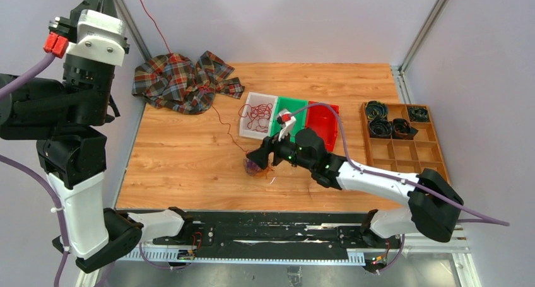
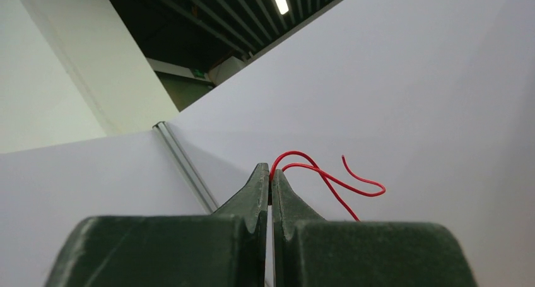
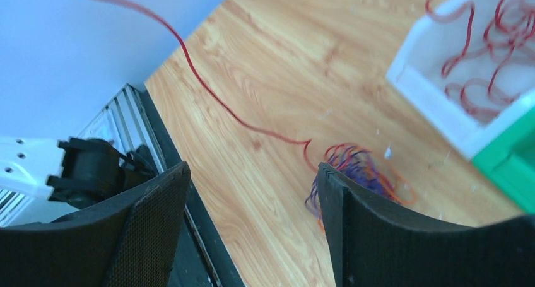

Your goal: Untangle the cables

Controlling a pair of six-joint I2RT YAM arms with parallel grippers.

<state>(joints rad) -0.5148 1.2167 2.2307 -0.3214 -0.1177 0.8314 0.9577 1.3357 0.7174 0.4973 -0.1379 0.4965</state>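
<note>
Clamping a red cable (image 2: 293, 153) between closed fingers, the left end effector (image 2: 270, 173) sits raised high at the far left, above the bench (image 1: 189, 167). A short free end of the cable curls past its fingertips against the wall. From the grip, the cable's long axis runs down and to the right. It passes in front of the back wall, crosses over the plaid cloth (image 1: 180, 82), then slants across the wood to the tangle (image 1: 255, 167). In the right wrist view it reads as one thin line, gently waved, with a small kink where it enters the knot.

The tangle is a loose clump of purple, orange and red strands lying on the bench, near the front of the white bin (image 3: 435, 110). The right end effector (image 3: 252, 173) is open with its fingers spread wide, raised well above the tangle. In its own view the clump lies next to the right-hand finger rather than between the two. I cannot tell whether it touches the strands. A red bunch (image 1: 257, 115) lies inside the white bin, apart from the tangle.
</note>
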